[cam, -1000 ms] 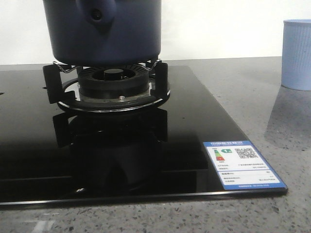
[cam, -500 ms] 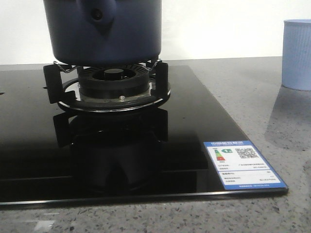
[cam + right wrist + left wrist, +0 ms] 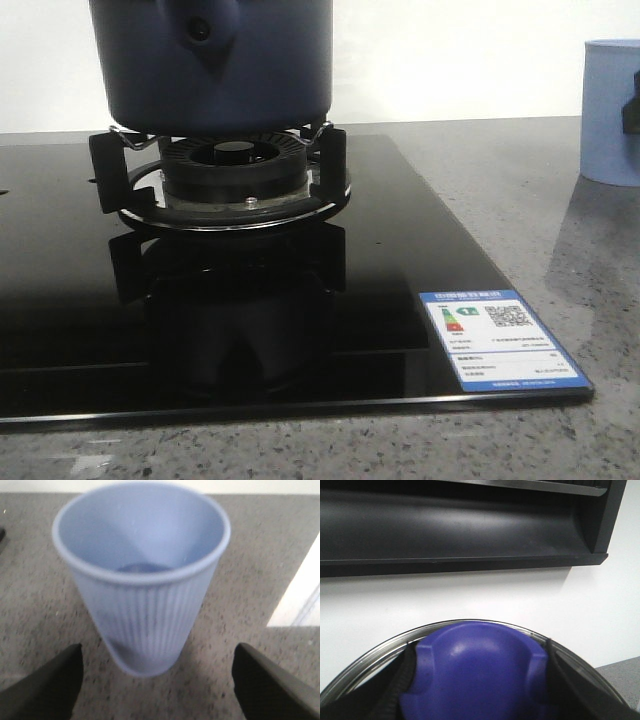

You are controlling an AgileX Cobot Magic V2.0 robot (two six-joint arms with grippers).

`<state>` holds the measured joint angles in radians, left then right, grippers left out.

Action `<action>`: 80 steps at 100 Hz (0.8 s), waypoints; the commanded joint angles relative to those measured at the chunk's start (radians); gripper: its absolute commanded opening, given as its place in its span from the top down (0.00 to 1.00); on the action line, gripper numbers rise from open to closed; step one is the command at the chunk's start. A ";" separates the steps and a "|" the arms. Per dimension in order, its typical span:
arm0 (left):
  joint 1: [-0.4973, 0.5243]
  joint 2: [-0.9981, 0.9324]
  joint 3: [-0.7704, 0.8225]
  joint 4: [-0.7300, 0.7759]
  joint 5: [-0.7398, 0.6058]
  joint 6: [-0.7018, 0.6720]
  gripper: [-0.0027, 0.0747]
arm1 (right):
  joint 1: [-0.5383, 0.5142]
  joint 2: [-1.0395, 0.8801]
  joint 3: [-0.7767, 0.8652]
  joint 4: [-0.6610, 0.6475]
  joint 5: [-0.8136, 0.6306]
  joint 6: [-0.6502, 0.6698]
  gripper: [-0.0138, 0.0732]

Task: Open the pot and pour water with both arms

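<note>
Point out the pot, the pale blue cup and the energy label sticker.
pot (image 3: 270, 70), front view, on its dark blue side wall.
pale blue cup (image 3: 142, 615), right wrist view, on its ribbed outer wall.
energy label sticker (image 3: 500, 340), front view, on its white middle.

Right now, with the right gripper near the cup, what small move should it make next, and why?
Probably ease the right gripper forward, then close. Its fingers stand wide apart on either side of the upright cup without touching it, so the cup is not gripped yet and cannot be lifted.

Dark, blunt-tipped right gripper (image 3: 160, 680) fingers (image 3: 50, 685)
</note>
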<state>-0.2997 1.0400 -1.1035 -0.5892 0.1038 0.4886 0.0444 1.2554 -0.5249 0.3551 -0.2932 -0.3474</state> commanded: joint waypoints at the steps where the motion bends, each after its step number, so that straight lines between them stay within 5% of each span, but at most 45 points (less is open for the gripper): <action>1: 0.002 -0.026 -0.035 -0.005 -0.088 -0.006 0.50 | 0.003 0.002 -0.049 -0.010 -0.107 0.010 0.20; 80: 0.002 -0.026 -0.035 -0.014 -0.104 -0.006 0.50 | 0.003 0.277 -0.210 -0.010 -0.245 0.020 0.20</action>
<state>-0.2997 1.0400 -1.1035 -0.5894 0.1035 0.4886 0.0505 1.5509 -0.7034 0.3551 -0.4257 -0.3296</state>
